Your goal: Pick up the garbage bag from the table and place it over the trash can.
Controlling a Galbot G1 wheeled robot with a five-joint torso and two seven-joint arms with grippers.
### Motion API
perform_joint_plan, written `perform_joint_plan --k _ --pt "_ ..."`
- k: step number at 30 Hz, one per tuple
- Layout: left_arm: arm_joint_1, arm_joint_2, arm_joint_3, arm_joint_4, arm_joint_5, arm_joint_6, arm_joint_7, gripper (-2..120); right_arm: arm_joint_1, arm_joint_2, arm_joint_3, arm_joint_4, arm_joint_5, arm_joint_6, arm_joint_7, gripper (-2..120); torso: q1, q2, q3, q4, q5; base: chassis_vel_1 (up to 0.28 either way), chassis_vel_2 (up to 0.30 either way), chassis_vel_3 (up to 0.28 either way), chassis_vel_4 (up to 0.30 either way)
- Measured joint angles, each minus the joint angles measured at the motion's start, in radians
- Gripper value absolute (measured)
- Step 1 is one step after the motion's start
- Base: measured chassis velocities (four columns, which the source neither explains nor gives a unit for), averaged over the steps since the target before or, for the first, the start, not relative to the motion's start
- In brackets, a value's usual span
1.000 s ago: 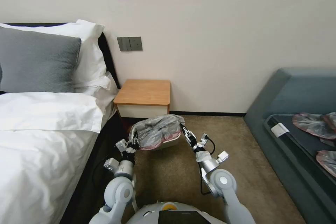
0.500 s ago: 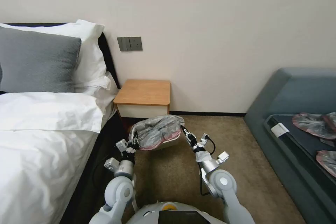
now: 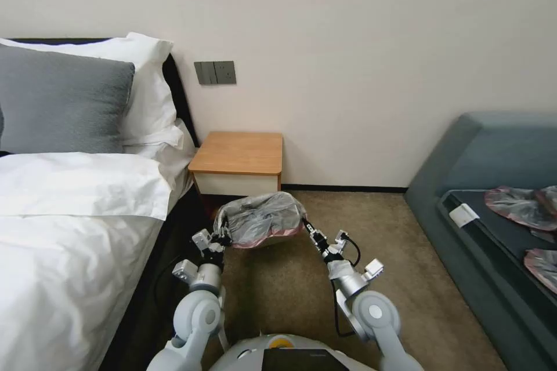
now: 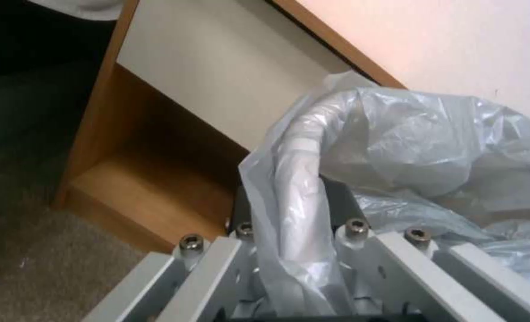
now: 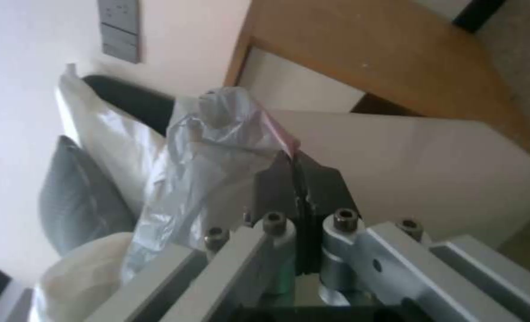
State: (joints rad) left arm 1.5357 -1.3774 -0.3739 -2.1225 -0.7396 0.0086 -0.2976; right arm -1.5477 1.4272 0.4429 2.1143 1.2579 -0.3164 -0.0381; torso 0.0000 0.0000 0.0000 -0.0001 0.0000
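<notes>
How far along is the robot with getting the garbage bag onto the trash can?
Done: the garbage bag is off the table, whose top is bare. In hand: the left gripper grips the trash can's rim through the bag, and the right gripper pinches the bag's edge. Left: pulling the rim down around the can and letting go.

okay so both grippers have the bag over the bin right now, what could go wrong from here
1. The garbage bag is thin plastic held by the left gripper and right gripper; more pull could tear it.
2. The right gripper's fingers pinch only the pinkish rim edge, which might slip free.
3. The bag is bunched over the trash can, so it may not seat around the rim.
</notes>
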Motion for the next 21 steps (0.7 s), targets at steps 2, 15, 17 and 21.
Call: perform_joint_plan --k 2,15,17,21 --pt "-0.002 0.0 0.0 0.0 -0.002 0.0 0.0 7 -0.002 -0.001 0.002 0.001 -0.011 -0.003 0.009 0 0.0 0.0 0.0 0.0 0.0001 0.0 0.0 0.0 0.0" --pt "-0.003 0.007 -0.005 -0.017 -0.032 0.009 0.002 7 0.038 -0.024 0.005 -0.069 -0.154 0.001 0.006 0 0.0 0.0 0.0 0.0001 0.0 0.0 0.0 0.0 0.0" --pt "0.0 0.009 -0.006 -0.021 -0.035 0.011 0.005 7 0.051 -0.031 0.007 -0.091 -0.188 0.017 -0.005 0 0.0 0.0 0.0 0.0 0.0001 0.0 0.0 0.0 0.0" --pt "0.0 0.01 -0.007 -0.023 -0.044 0.012 0.006 7 0.068 -0.038 0.007 -0.115 -0.218 0.023 -0.02 0 0.0 0.0 0.0 0.0 0.0 0.0 0.0 0.0 0.0"
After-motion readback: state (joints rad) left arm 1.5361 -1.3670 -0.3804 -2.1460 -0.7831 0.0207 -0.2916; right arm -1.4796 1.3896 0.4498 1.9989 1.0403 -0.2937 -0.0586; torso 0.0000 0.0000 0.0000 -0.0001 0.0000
